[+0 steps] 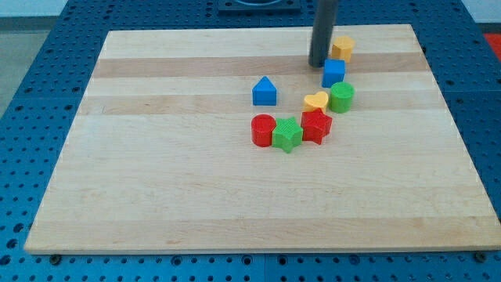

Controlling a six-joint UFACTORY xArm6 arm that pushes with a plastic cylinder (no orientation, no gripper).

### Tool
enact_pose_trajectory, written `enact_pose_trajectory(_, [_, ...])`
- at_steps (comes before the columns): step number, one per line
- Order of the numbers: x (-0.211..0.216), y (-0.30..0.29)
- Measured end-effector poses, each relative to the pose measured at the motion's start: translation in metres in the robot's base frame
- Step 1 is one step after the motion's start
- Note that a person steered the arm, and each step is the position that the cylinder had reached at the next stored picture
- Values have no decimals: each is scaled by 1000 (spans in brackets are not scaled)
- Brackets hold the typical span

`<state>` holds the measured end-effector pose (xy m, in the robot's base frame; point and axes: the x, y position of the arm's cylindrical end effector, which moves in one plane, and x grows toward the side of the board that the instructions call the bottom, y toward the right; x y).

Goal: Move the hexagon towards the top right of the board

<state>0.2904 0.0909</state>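
Observation:
The yellow hexagon lies near the view's top, right of the middle of the wooden board. My tip rests on the board just to the left of and slightly below the hexagon, close to it. The tip is also just up and left of a blue cube. The rod rises out of the view's top edge.
Below the blue cube sit a green cylinder and a yellow heart. Lower still, a red star, a green star and a red cylinder form a row. A blue house-shaped block stands apart to the left.

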Motion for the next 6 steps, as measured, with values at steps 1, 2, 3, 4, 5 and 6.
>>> enact_pose_trajectory(1, [-19, 0])
enact_pose_trajectory(2, [-35, 22])
enact_pose_trajectory(3, [-35, 47])
enact_pose_trajectory(4, [-35, 69])
enact_pose_trajectory(5, [-35, 71])
enact_pose_trajectory(6, [-27, 75])
